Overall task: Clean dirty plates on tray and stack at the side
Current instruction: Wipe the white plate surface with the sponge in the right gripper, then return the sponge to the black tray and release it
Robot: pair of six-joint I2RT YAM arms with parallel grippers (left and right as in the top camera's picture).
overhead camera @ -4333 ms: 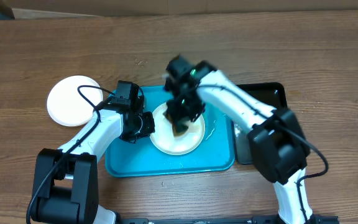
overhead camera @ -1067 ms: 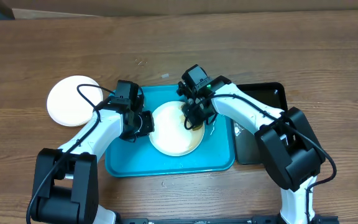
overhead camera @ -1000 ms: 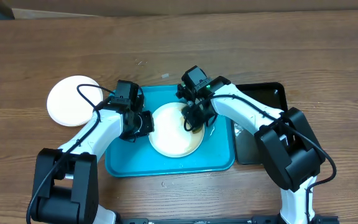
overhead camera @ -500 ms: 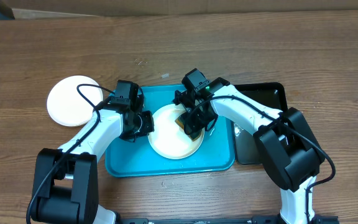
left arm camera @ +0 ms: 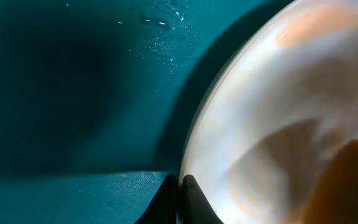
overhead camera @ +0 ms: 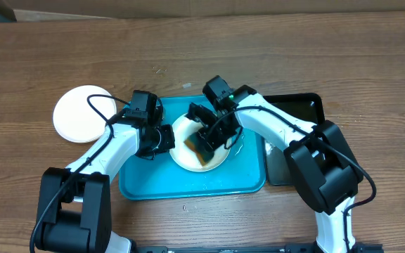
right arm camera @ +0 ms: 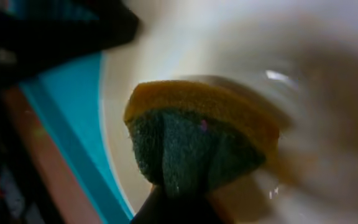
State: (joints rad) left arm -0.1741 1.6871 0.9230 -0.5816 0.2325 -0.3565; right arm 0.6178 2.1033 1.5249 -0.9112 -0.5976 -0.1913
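On turquoise tray (overhead camera: 146, 184), center, you have 1 pale plate (overhead camera: 215, 161) — your left gripper (overhead camera: 169, 138) pinches narrow on its left rim, fingertips (left arm camera: 197, 205) nearly meeting over the edge. Your right gripper (overhead camera: 206, 140) clamps sponge (overhead camera: 197, 146): green scrub side at jaws, yellow side outward, resting against plate's inner face. 2nd plate (overhead camera: 81, 114), white, sits on wooden table (overhead camera: 329, 56) left of tray, apart from it. Black tray (overhead camera: 304, 105) lies just beside turquoise tray's right edge.

Brown wood-grain tabletop (overhead camera: 343, 63) under soft, even light
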